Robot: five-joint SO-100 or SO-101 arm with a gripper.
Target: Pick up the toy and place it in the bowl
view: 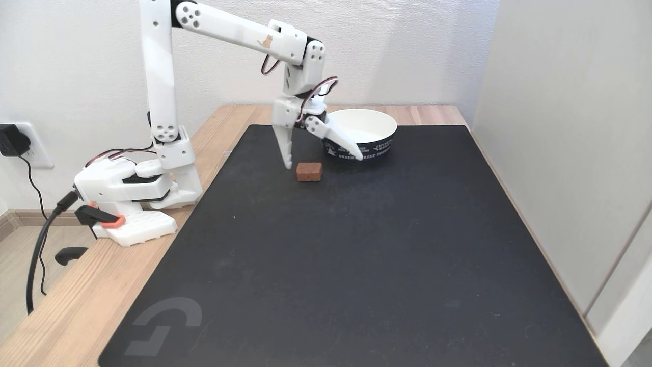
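The toy [309,172], a small reddish-brown brick-shaped block, lies on the black mat in the fixed view. Just behind it and to the right stands the bowl [374,145], white inside and dark navy outside with white lettering. My white gripper [324,162] hangs over the toy, open wide. Its straight finger points down just left of the block, tip near the mat. The other finger angles out to the right, in front of the bowl's wall. Nothing is between the fingers; the toy sits slightly in front of the gap.
The black mat [356,265] covers most of the wooden table [66,316]. The arm's base [132,199] is clamped at the table's left edge, with cables trailing off. A grey wall panel [570,153] runs along the right side.
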